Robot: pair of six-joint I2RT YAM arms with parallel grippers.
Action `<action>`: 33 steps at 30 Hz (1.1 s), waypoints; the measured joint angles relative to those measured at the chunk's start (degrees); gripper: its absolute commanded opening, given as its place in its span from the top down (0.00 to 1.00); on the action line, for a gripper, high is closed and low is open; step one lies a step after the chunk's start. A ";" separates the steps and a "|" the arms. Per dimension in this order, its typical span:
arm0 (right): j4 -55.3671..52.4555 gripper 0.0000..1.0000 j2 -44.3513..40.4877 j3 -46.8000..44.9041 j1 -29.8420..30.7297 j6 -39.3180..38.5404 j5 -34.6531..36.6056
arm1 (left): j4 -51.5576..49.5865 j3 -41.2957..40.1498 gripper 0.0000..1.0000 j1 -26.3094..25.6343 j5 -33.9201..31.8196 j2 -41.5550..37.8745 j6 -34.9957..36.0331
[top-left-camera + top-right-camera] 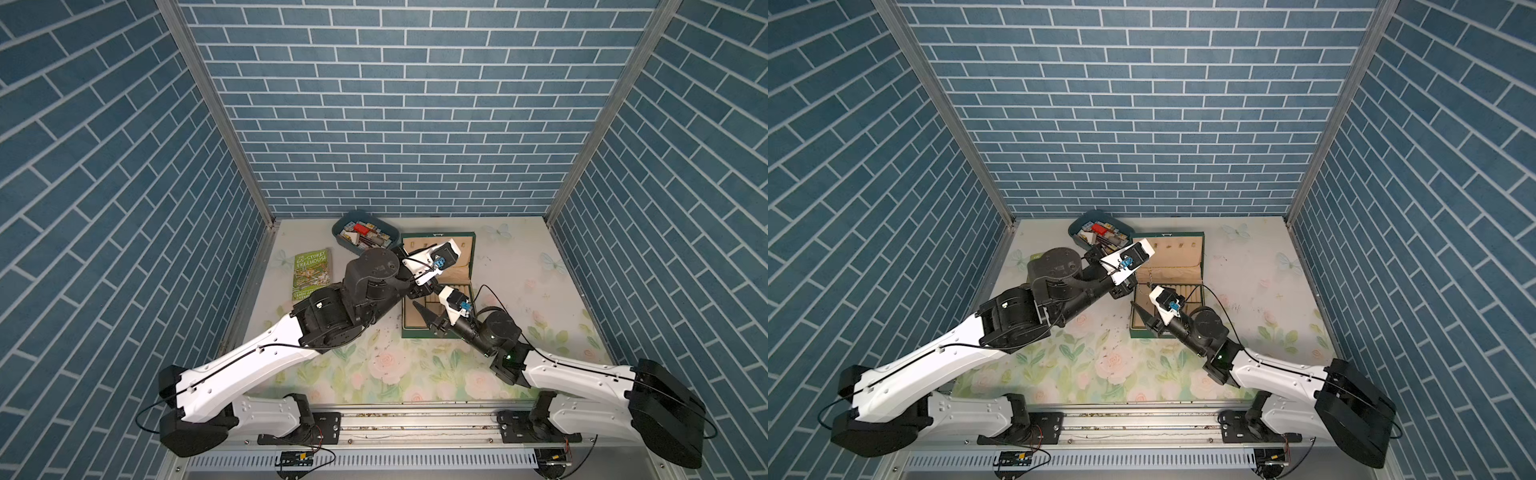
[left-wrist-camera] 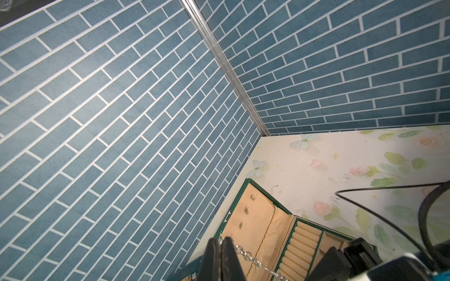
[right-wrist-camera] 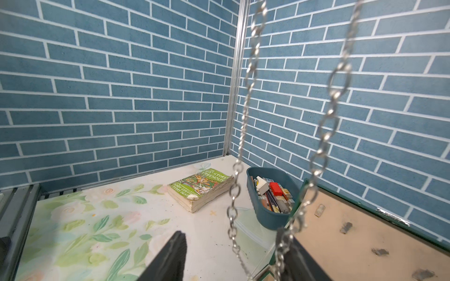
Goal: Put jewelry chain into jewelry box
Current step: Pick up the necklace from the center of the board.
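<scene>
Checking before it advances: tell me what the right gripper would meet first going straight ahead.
The jewelry chain: its strands hang from the left gripper right in front of the open right gripper. Beyond them probably the blue tub, though depth is unclear.

Silver chain (image 2: 248, 255) over open green jewelry box (image 1: 1183, 249)

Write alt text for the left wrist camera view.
The left gripper, shut on the jewelry chain, holds it over the open, beige-lined jewelry box, whose ring rolls show. Blue brick-pattern walls fill most of the frame, with floral tabletop beyond the box.
</scene>
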 measured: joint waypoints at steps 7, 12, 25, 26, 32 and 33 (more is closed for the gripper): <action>-8.50 0.28 -10.84 0.00 0.00 -0.09 2.67 | 1.42 -4.55 1.00 -0.07 -3.02 -1.46 -0.52; -15.74 0.25 -18.91 -0.39 -0.15 0.13 7.87 | 4.11 -8.61 1.00 -0.07 -5.90 -1.92 -1.29; -28.63 0.37 -9.38 8.81 -18.23 36.85 14.23 | 12.09 -19.69 1.00 -0.07 -10.21 -3.52 -3.06; -28.70 0.37 -8.17 9.49 -19.30 39.91 13.35 | 12.68 -20.31 1.00 -0.07 -10.36 -3.63 -3.28; -28.02 0.40 0.59 11.76 -25.00 56.35 6.95 | 14.64 -22.73 1.00 -0.07 -10.69 -3.67 -4.33; -27.74 0.40 1.90 11.93 -25.77 58.40 6.01 | 14.99 -22.84 1.00 -0.07 -10.71 -3.67 -4.37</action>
